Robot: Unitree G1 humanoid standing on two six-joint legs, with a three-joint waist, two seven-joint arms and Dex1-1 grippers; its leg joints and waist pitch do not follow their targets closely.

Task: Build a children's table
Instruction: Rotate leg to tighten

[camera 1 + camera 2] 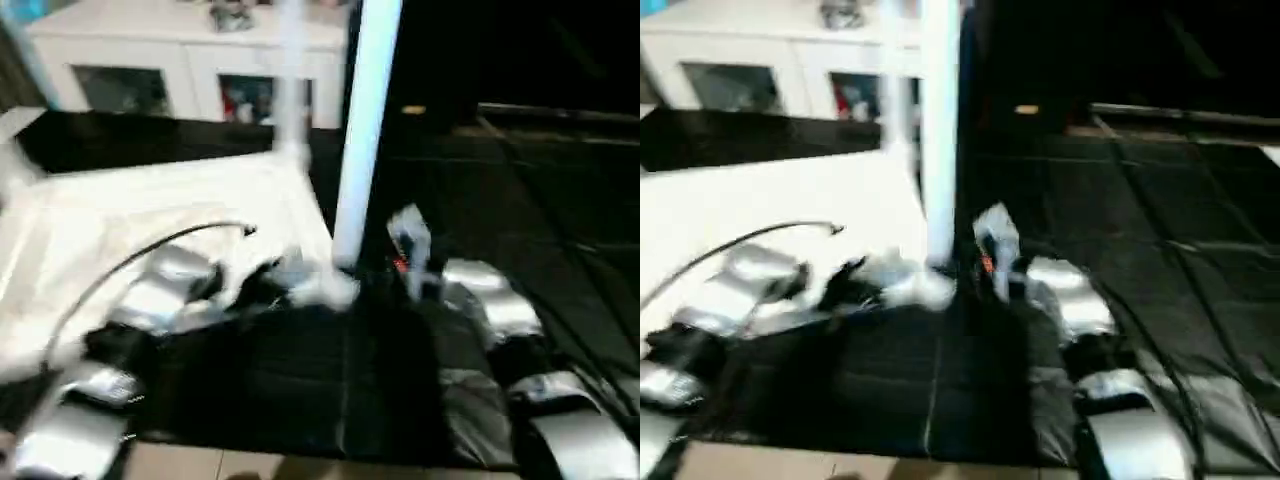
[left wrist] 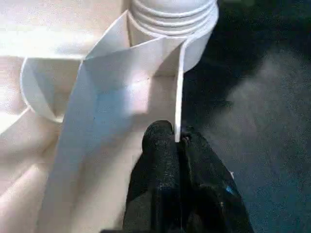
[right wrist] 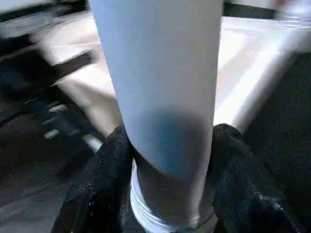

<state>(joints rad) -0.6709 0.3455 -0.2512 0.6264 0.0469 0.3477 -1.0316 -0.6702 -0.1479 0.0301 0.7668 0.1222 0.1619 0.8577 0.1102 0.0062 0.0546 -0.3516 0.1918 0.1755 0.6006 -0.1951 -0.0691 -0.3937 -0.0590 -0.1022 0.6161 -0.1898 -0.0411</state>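
Black matting [image 1: 520,200] covers the floor in my head views, and the white top [image 1: 150,230] lies on it upside down at my left, ribs up. Behind it stands a white cabinet [image 1: 190,70] with glass doors. One leg [image 1: 362,120] stands upright at the top's near right corner, a second leg [image 1: 290,80] rises blurred at the far right corner, and a black cable [image 1: 130,260] arcs over the top above my left forearm. The upright leg stands between my two arms. My left arm reaches in over the top's near edge towards that corner, while the right arm comes up from the lower right with the right gripper [image 1: 405,250] just beside the leg's base.

In the left wrist view the left gripper [image 2: 177,145] has its fingers together, pinching a thin upright rib [image 2: 179,87] of the top, right below the corner socket [image 2: 172,14] with its threaded collar. Matting shows dark beyond the top's edge.

In the right wrist view the leg [image 3: 160,87] runs up between the right gripper's [image 3: 167,160] black fingers [image 3: 109,174], one on each side and pressed to the tube low down, near its ringed end. The top lies pale behind it.
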